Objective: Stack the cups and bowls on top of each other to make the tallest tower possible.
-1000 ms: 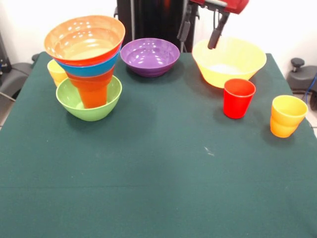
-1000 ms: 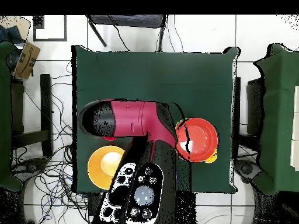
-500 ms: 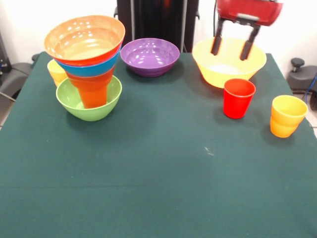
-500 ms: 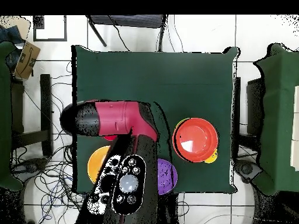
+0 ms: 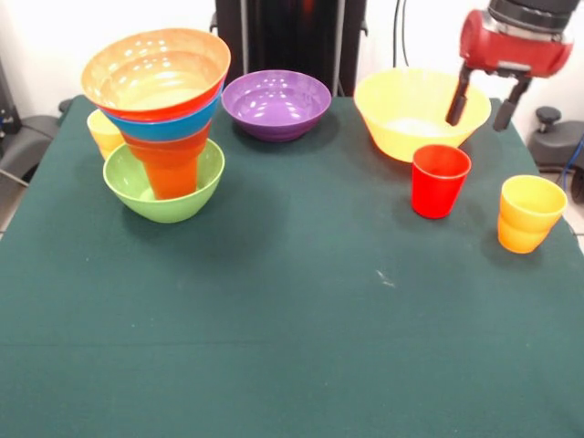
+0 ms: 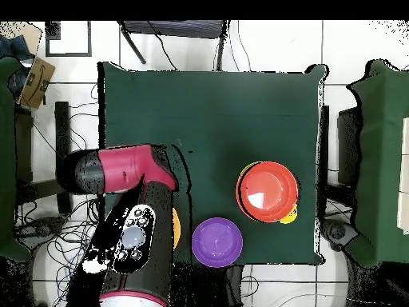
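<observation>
With our gripper (image 5: 482, 109) hanging spread and empty above the small cups, in front of the big yellow bowl (image 5: 411, 114), we judge we are choosing the next piece for the tower (image 5: 160, 109) at the table's left, which needs that piece's rim pinched.

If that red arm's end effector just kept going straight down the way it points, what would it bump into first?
Most likely one of the small cups, or the table between them. The open end effector hangs in front of the big yellow bowl, near the red and yellow cups. Depth is hard to judge.
</observation>
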{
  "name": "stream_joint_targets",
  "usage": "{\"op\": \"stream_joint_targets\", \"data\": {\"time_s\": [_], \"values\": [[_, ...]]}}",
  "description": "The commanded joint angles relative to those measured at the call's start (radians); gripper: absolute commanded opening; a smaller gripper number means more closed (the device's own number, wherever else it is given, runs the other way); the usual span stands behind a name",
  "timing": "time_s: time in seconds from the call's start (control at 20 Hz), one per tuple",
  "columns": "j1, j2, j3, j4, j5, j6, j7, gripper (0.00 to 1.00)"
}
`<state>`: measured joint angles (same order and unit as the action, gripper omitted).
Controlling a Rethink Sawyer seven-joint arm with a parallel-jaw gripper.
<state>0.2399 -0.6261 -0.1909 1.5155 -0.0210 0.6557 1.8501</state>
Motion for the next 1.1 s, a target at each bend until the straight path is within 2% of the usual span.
{"op": "stream_joint_targets", "data": {"time_s": [0.05,0.5,0.7,1.1], "values": [[0.071,0.125,-0.004,-0.042,0.008,0.072,0.256,1.00],[0.162,0.221,-0.144,-0.145,-0.015,0.185,0.353,1.00],[0.167,0.234,-0.151,-0.171,-0.006,0.211,0.361,1.00],[0.169,0.214,-0.138,-0.160,0.014,0.249,0.364,1.00]]}}
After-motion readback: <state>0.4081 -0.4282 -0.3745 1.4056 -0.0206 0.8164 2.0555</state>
